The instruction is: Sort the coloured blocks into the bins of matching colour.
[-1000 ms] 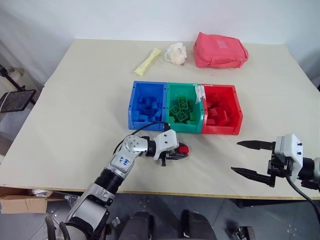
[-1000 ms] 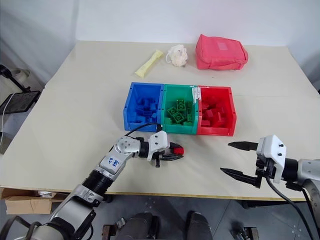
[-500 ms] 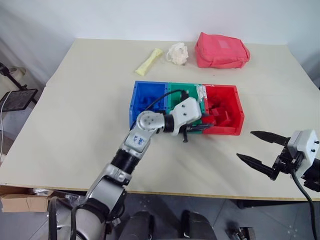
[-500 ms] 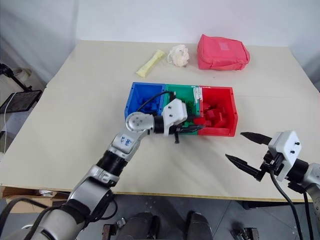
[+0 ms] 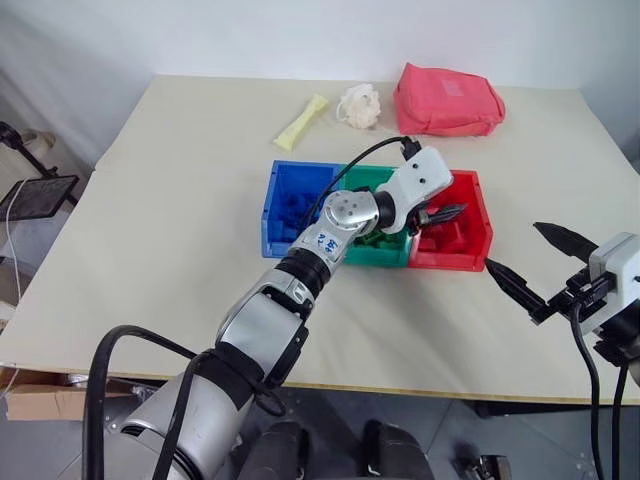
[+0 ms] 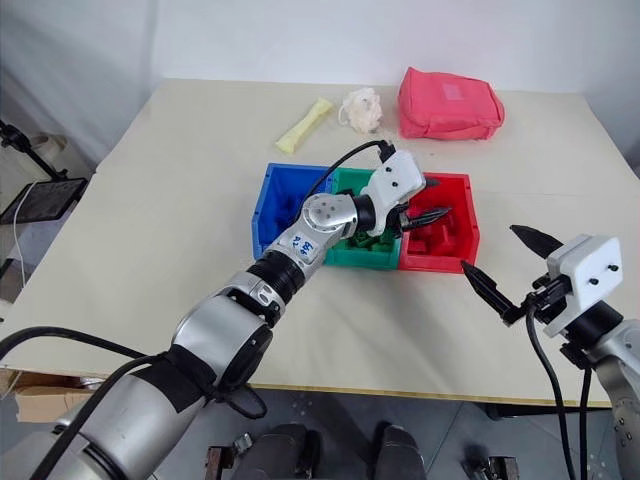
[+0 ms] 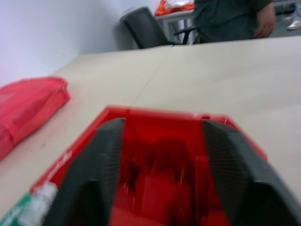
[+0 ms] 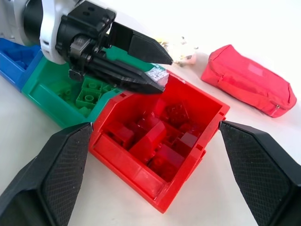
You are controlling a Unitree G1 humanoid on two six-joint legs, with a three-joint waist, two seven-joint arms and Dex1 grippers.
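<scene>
Three bins stand in a row mid-table: blue bin (image 5: pixel 268 215), green bin (image 5: pixel 375 257), red bin (image 5: pixel 482 215). My left gripper (image 5: pixel 447 213) hangs level over the red bin's near-left part, open, with nothing between its fingers (image 8: pixel 141 47). Several red blocks (image 8: pixel 155 141) lie in the red bin, green blocks (image 8: pixel 87 96) in the green bin, and blue blocks (image 5: pixel 298 208) in the blue bin. My right gripper (image 5: pixel 515 247) is open and empty above the table, to the right of the red bin, pointing toward it.
A pink fabric pouch (image 5: pixel 447 100), a white crumpled wad (image 5: pixel 360 105) and a yellow wrapper (image 5: pixel 300 122) lie at the table's far side. Beyond the table, a person (image 7: pixel 230 19) stands near a dark chair (image 7: pixel 146 28).
My left gripper rose from the table in front of the bins with a red block, swung right over the red bin and opened; the block has left its fingers. My right gripper rose slightly and turned.
</scene>
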